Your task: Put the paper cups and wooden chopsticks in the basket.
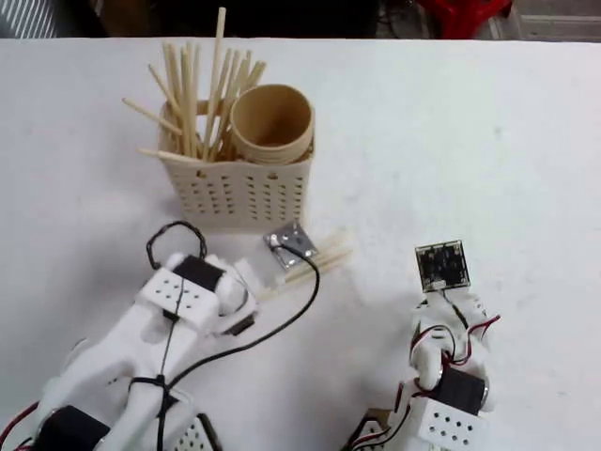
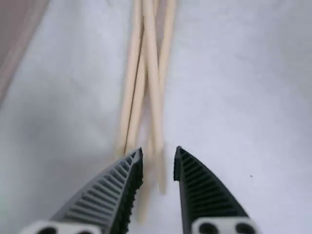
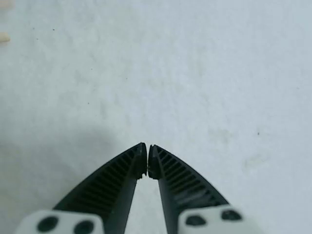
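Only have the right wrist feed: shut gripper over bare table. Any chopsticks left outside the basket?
Observer: Yes. A few loose chopsticks lie on the table just in front of the basket.
Operator: Left arm on them?
Observer: Left gripper is open, with one jaw on either side of their near ends. It has not closed on them.
Operator: Cups?
Observer: Paper cups sit nested in the basket, beside a bunch of leaning chopsticks.
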